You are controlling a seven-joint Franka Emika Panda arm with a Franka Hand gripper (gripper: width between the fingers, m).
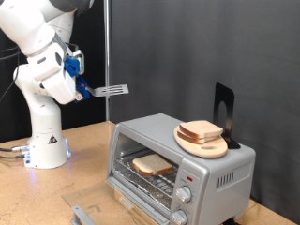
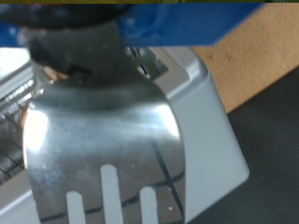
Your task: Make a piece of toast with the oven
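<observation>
The oven (image 1: 225, 171) stands at the exterior view's lower right with its door (image 1: 141, 199) dropped open. One piece of toast (image 1: 151, 166), pale with a tan crust, lies flat on the wire rack inside. Two similar slices rest stacked on a round light-wood board (image 1: 208, 148) on the oven's roof. My gripper (image 1: 83, 90) hangs in the air to the left of the oven and above it. It is shut on the handle of a slotted metal spatula (image 1: 114, 90). In the wrist view the spatula blade (image 2: 103, 140) covers most of the oven's top (image 2: 201, 103).
Two round knobs (image 1: 185, 195) sit on the oven's right front. A black upright stand (image 1: 223, 111) rises behind the board. The arm's white base (image 1: 45, 141) stands at the left on the wooden table (image 1: 89, 173). A dark curtain backs the scene.
</observation>
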